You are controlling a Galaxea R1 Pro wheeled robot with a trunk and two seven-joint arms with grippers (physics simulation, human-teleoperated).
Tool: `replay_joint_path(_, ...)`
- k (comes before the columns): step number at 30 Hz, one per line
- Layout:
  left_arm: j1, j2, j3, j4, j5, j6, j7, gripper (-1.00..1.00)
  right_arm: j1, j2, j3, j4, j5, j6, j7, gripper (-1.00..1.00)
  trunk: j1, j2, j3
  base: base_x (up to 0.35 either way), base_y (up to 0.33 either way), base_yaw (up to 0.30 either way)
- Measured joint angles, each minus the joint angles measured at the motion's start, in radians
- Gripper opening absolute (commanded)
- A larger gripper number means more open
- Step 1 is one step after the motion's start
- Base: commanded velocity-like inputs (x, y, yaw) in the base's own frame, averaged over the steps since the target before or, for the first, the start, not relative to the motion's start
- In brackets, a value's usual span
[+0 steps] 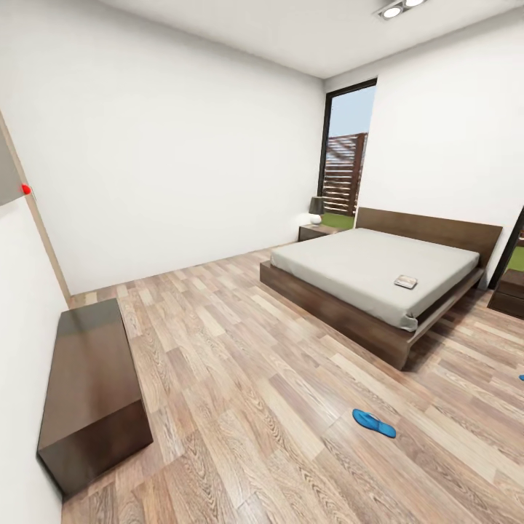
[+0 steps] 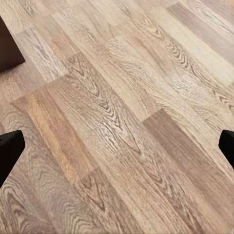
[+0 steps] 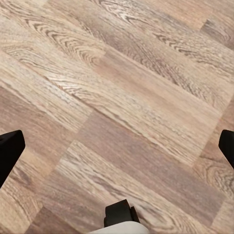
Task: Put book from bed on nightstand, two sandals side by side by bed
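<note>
Both hands (image 2: pixel 117 146) (image 3: pixel 117 146) wide open, empty, over plank floor (image 1: pixel 240 407); white-walled bedroom.

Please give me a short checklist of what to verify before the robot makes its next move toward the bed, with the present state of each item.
1. Book lies on the bed, near its right side: ok.
2. One sandal lies alone on the floor; a blue bit at the picture's edge may be the other: cannot tell.
3. Nightstand beside the headboard has free top space: cannot tell, a lamp stands there.
4. Left gripper open and empty: ok.
5. Right gripper open and empty: ok.
</note>
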Motion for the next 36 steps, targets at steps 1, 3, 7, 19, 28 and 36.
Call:
replay_joint_path(1,0.000,0.000,0.000,0.000,0.000,0.000,0.000,1.00,0.000,0.000,0.000,0.000,0.000,0.000,0.000,1.00,0.000,0.000,0.000,0.000,0.000,0.000)
replay_joint_path(3,0.000,0.000,0.000,0.000,0.000,0.000,0.000,1.00,0.000,0.001,0.000,0.000,0.001,0.000,0.000,1.00,0.000,0.000,0.000,0.005,0.000,0.000)
replay_joint_path(7,0.000,0.000,0.000,0.000,0.000,0.000,0.000,1.00,0.000,0.000,0.000,0.000,0.000,0.000,0.000,1.00,0.000,0.000,0.000,0.139,0.000,0.000)
replay_joint_path(19,0.000,0.000,0.000,0.000,0.000,0.001,0.000,1.00,0.000,0.001,0.000,0.000,0.003,0.000,0.000,1.00,-0.001,0.000,0.000,0.313,0.028,0.000)
replay_joint_path(28,0.000,0.000,0.000,0.000,0.000,0.001,0.000,1.00,0.000,0.002,-0.001,0.000,0.003,0.000,-0.001,1.00,0.000,0.000,0.000,0.166,0.049,0.146)
replay_joint_path(36,0.000,0.000,0.000,0.000,0.000,0.001,0.000,1.00,0.000,0.002,0.000,0.000,0.003,0.000,0.000,1.00,0.000,0.000,0.000,0.010,0.003,0.173)
